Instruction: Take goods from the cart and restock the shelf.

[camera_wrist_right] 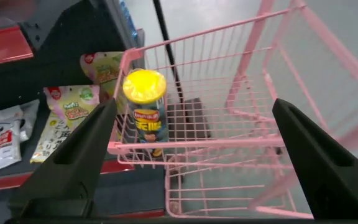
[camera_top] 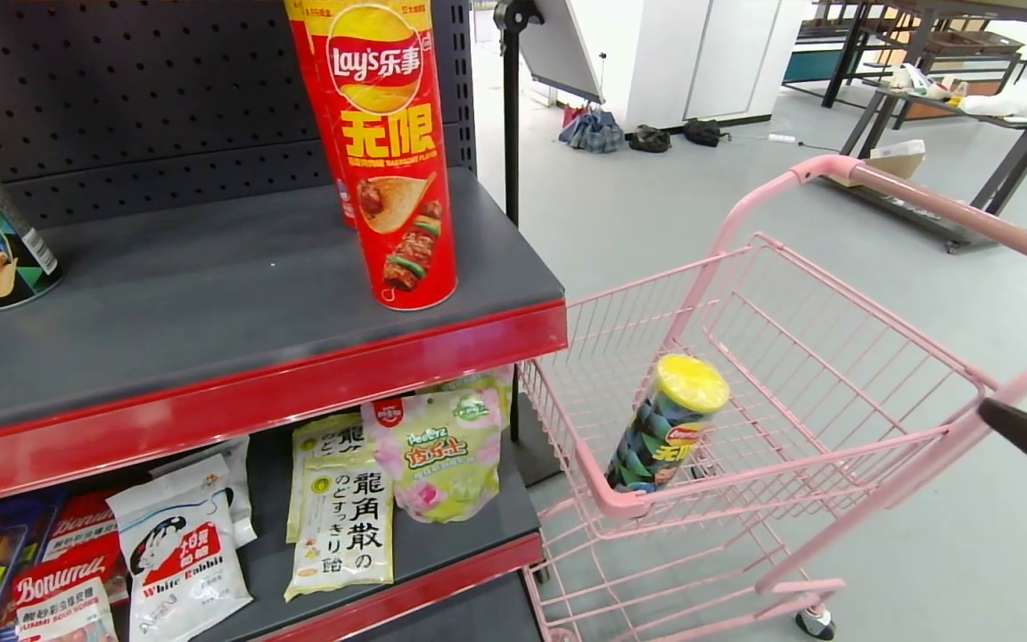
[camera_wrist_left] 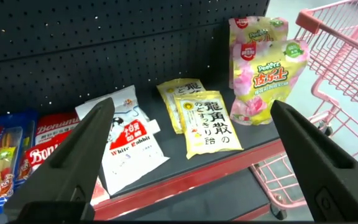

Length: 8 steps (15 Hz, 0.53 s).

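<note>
A mock shop aisle set up inside a lab: a grey metal shelf unit with red edges and black pegboard back (camera_top: 210, 303) stocked with snack packets (camera_top: 340, 508), a pink wire shopping cart (camera_top: 941, 207) just beside it, black-framed workbenches (camera_top: 932, 96) well beyond it

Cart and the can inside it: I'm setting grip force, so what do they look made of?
Cart: probably metal tube and wire with a smooth pink coating, judging by the thin grid walls and the soft sheen on the handle.
Can: likely a cardboard tube in a printed wrap, judging by the straight sides and all-over print.
Lid: seemingly plastic, plain yellow and smooth.
</note>
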Motion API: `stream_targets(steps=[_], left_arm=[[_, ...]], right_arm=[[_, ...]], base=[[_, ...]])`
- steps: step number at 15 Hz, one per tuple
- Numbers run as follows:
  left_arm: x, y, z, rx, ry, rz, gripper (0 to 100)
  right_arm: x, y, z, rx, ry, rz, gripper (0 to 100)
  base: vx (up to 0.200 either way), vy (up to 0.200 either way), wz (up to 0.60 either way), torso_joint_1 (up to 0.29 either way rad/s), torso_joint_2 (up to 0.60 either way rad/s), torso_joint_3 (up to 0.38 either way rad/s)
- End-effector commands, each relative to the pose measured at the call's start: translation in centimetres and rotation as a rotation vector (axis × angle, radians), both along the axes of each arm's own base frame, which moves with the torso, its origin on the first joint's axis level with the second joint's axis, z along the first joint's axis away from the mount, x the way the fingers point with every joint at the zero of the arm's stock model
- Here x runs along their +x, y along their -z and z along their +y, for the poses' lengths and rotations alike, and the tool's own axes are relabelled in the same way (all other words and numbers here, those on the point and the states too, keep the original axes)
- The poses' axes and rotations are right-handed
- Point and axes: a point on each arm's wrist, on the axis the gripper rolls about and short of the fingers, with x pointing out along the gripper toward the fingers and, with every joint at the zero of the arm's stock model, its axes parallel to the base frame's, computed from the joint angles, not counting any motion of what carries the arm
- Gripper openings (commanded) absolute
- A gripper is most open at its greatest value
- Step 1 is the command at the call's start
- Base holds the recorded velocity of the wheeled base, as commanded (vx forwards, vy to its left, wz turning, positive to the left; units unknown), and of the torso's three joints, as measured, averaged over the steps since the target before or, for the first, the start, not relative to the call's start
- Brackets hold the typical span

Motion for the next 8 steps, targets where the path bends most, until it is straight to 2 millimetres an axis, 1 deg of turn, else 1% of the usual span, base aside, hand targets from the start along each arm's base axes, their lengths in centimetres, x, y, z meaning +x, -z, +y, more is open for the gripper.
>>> stream_targets(steps=[1, 2, 3, 4, 7, 8], left_arm=[[0.0, 0.0, 0.0, 0.0, -0.002, 0.001, 100], [0.0, 0.0, 0.0, 0.0, 0.0, 0.001, 100], [0.0, 0.0, 0.0, 0.0, 0.0, 0.001, 100], [0.0, 0.0, 0.0, 0.0, 0.0, 0.001, 100], [0.0, 0.0, 0.0, 0.0, 0.0, 0.001, 100], [0.0, 0.0, 0.0, 0.0, 0.0, 0.001, 100]], right_arm=[[7.8, 5.4, 3.6, -0.02, -0.139, 0.25, 100], [8.7, 6.0, 4.0, -0.016, -0.147, 0.267, 100], [8.7, 6.0, 4.0, -0.016, -0.147, 0.267, 100], [10.1, 7.1, 5.1, -0.012, -0.175, 0.277, 100], [10.5, 8.0, 6.4, -0.027, -0.225, 0.306, 100], [10.5, 8.0, 6.5, -0.028, -0.229, 0.308, 100]], base=[[0.0, 0.0, 0.0, 0.0, 0.0, 0.0], [0.0, 0.0, 0.0, 0.0, 0.0, 0.0], [0.0, 0.0, 0.0, 0.0, 0.0, 0.0], [0.0, 0.0, 0.0, 0.0, 0.0, 0.0], [0.0, 0.0, 0.0, 0.0, 0.0, 0.0], [0.0, 0.0, 0.0, 0.0, 0.0, 0.0]])
